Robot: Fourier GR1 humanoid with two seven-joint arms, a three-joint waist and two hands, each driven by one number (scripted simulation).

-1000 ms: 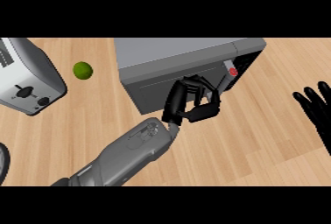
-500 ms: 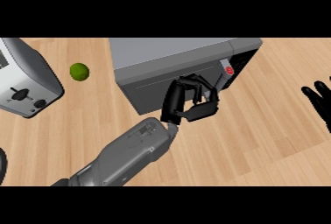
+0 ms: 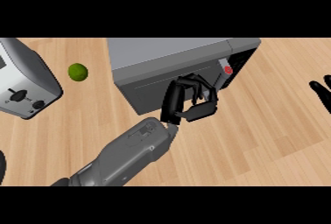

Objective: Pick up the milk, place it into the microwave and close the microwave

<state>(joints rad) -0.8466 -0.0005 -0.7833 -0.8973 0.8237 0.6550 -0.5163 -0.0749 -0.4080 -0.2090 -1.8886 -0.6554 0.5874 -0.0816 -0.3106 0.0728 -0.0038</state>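
Microwave [image 3: 171, 52] door looks shut, contents hidden; left hand [image 3: 196, 108] fingers curled empty against it; right hand [image 3: 321, 90] fingers open.

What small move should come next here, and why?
Probably push the left hand forward to seat the microwave door: its curled fingers touch the door's front, which seems not quite flush, and no milk shows outside.

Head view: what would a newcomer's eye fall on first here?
The grey microwave, top centre, with the left hand curled at its front. Then the toaster at the left edge, a green lime beside it, and the open right hand resting at the right edge.
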